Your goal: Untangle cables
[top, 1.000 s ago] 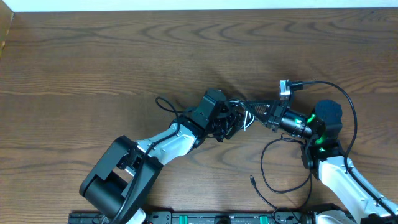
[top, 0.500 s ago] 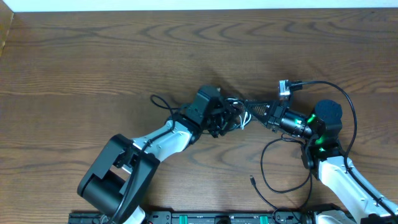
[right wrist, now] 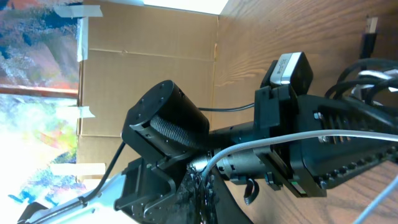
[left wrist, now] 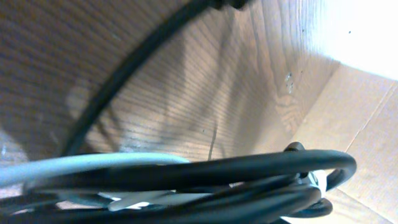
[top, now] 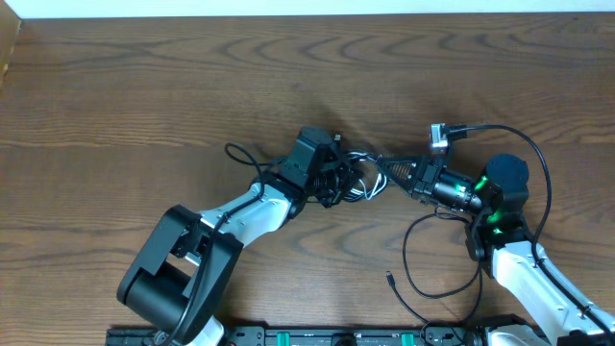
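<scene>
Both tools are closed: the left tool [top: 338,183] clamps the knotted bunch of thin black and white cables [top: 359,177] held up above the brown wooden counter [top: 144,86], the right tool [top: 386,171] shut at its edge. Pulling apart may tighten the knot.

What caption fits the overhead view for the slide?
Both shut, left gripper and right gripper meet at the tangled cables above the table.

Left arm [top: 252,213] and right arm [top: 519,269]: white links, black joints; green lights [top: 492,217] glow on the right one's black housing.
</scene>
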Robot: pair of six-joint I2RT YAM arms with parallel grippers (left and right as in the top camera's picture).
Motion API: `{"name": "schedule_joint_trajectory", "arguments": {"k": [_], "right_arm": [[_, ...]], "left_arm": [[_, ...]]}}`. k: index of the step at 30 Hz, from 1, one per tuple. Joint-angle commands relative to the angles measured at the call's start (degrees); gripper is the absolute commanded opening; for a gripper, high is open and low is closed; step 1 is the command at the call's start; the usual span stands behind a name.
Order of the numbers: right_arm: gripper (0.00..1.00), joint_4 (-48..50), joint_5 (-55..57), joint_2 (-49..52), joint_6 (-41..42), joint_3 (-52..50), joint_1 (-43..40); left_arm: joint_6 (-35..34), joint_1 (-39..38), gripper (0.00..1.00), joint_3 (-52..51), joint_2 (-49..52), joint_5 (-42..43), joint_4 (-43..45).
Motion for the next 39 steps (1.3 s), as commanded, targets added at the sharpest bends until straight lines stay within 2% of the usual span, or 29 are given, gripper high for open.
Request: {"name": "schedule_joint_trajectory", "arguments": {"k": [1,4,7,12,20,22,24,28,30,33,36,39], "right_arm": [[0.01,0.17,-0.7,-0.63,-1.88,0.15,-0.15],[0.01,-0.63,-0.5,-0.63,-4.2,0.15,-0.15],[0.01,-4.31,1.68,-0.63,-7.98,0.15,-0.15],[0.02,-16.98,10.16,-0.63,-15.82,0.15,-0.37],[0.45,-29.97,20.85,-0.61,-21.53,0.15,-0.42],[0.51,-32.0,22.01,-0.61,-22.16,0.15,-0.42],[0.54,-33.59,22.58,-0.61,-22.58,0.15,-0.39],[0.58,-35.85,22.67,-0.61,-22.62,0.15,-0.37],[0.61,-36.59,22.71,-0.61,-23.91,0.15,-0.24],[0.67,-38.6,25.35,-0.61,-26.23,0.15,0.15],[0.68,-41.38,28.41,-0.61,-27.34,0.15,0.39],[0.7,-43.69,30.8,-0.61,-27.5,0.15,0.39]], "left_arm": [[0.61,0.46,0.08,0.22,0.13,0.57,0.07],[0.74,0.46,0.08,0.22,-0.02,2.82,0.61],[6.1,0.52,0.08,0.24,-0.74,5.29,3.56],[10.14,0.5,0.08,0.24,-4.63,8.94,4.13],[10.01,0.5,0.07,0.24,-14.97,16.33,4.2],[10.14,0.52,0.08,0.24,-17.66,17.09,4.24],[13.9,0.57,0.08,0.24,-19.85,16.74,4.85],[30.16,0.7,0.08,0.24,-22.82,11.26,3.17],[33.73,0.72,0.08,0.24,-23.1,6.95,-0.22],[34.05,0.74,0.08,0.24,-23.1,-3.69,-8.46],[33.92,1.16,0.08,0.22,-23.1,-17.14,-17.55],[32.52,2.43,0.08,0.24,-23.1,-22.16,-20.65]]}}
